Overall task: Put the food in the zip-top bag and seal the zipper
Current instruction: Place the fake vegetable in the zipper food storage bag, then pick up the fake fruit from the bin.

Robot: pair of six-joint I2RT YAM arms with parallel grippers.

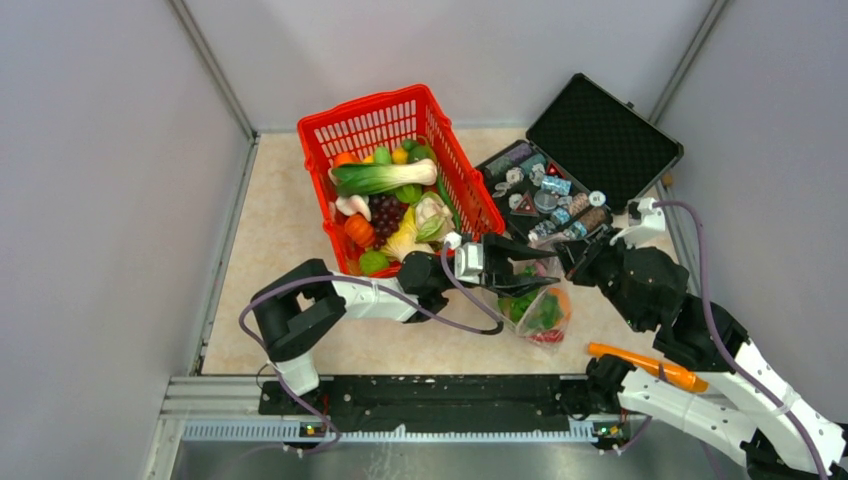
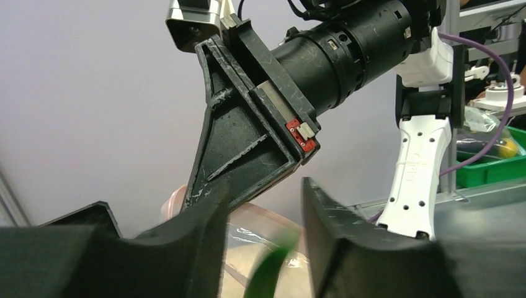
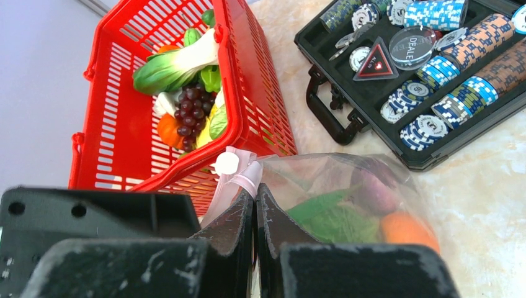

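Observation:
The clear zip-top bag [image 1: 540, 308] hangs from my right gripper in front of the red basket, with green leaves, an orange piece and something red inside. In the right wrist view the bag [image 3: 347, 198] shows a green leaf, a purple piece and an orange one. My right gripper [image 3: 254, 189] is shut on the bag's mouth edge at its pink zipper strip [image 3: 247, 176]. My left gripper [image 1: 533, 265] hovers open over the bag's mouth. Between its fingers [image 2: 211, 211] a blurred green food piece [image 2: 273, 270] hangs above the bag [image 2: 248, 245], touching neither finger.
The red lattice basket [image 1: 455, 165] behind the bag holds more toy food: a bok choy, grapes, a pumpkin and green and orange rounds. An open black case [image 1: 600, 130] with poker chips sits at the back right, close to the right arm. Grey walls enclose the table.

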